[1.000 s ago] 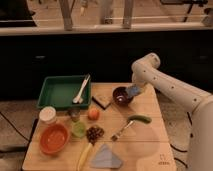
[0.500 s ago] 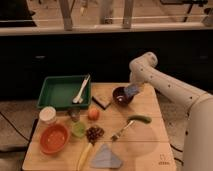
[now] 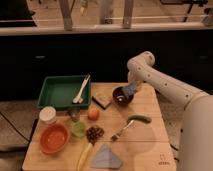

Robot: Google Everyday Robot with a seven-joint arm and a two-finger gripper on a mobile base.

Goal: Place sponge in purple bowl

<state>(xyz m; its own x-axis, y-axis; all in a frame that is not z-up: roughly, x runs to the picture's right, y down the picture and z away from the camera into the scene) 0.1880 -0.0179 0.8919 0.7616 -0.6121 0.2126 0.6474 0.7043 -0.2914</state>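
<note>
My gripper (image 3: 131, 89), shut and empty, hangs at the right rim of the purple bowl (image 3: 116, 97).

In the camera view, my light-blue fingers are closed on nothing, just over the bowl's right edge rather than its dark middle. The risk I judge from here: if I go down this far to the side, my fingers may catch the rim. Coming down carelessly could also shove the small bowl toward the tan-and-dark pad (image 3: 101, 101) just to its left. Whether the gripper touches the rim I cannot tell.
</note>
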